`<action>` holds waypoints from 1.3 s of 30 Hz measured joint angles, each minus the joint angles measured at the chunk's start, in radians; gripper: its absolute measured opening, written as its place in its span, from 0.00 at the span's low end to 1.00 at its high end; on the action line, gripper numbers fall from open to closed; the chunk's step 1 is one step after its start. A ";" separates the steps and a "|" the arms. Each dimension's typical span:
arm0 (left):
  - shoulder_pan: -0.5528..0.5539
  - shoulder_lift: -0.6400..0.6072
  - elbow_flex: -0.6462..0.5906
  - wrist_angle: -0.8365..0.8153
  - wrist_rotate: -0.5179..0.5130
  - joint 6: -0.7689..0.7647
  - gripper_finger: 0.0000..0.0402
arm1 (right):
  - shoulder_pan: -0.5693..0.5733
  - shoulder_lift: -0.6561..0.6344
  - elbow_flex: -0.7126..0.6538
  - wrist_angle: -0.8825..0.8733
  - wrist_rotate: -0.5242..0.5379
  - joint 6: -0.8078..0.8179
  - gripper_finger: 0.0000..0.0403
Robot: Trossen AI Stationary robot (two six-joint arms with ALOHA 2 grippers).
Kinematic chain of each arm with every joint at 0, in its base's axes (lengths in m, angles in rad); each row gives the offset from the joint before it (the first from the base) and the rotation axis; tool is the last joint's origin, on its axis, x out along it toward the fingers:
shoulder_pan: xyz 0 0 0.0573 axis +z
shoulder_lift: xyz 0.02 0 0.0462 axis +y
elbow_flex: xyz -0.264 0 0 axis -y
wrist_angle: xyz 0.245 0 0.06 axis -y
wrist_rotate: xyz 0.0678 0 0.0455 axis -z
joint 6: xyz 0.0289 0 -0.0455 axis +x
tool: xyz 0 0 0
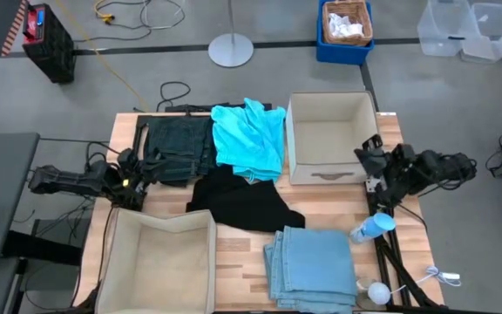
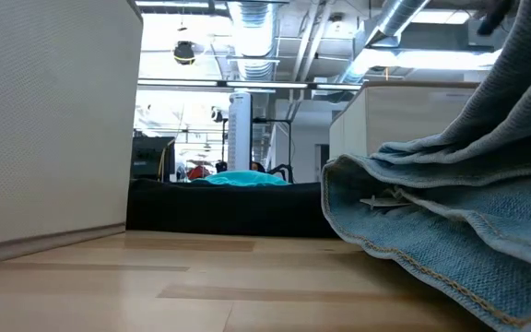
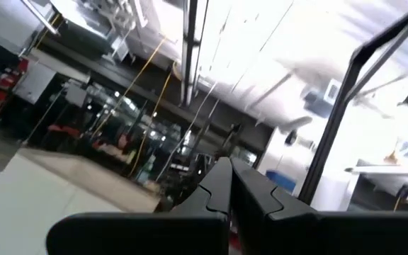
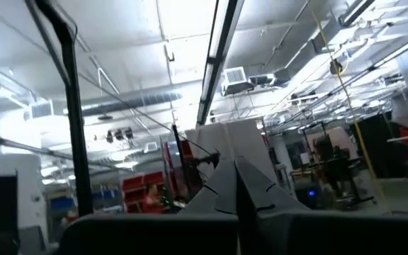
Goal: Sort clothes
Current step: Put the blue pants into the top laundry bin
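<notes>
Sorting not yet begun: both arms move at the worktop's edges, jaws together, so next one must reach the turquoise garment [image 1: 249,138] at twelve o'clock.

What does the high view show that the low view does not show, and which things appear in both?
Only the high view shows the dark green garment, both grippers, left gripper and right gripper, shut and moving at the table's sides, and the bins' empty insides.

Only the low view shows the room's ceiling pipes and the stitched hem of the pale blue garment close up.

Both share the turquoise garment, the black garment, the pale blue garment and the two beige bins, one near the left arm, one near the right.
</notes>
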 joint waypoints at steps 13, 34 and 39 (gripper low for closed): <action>0.000 0.283 0.283 -0.047 -0.009 0.072 0.00 | -0.011 0.503 0.515 0.029 -0.003 0.115 0.01; 0.034 0.414 0.778 -0.708 -0.021 0.126 0.00 | -0.127 1.144 1.006 -0.133 -0.072 0.329 0.01; 0.054 0.414 0.846 -0.863 -0.021 0.138 0.00 | -0.131 1.261 1.171 -0.288 -0.077 0.380 0.01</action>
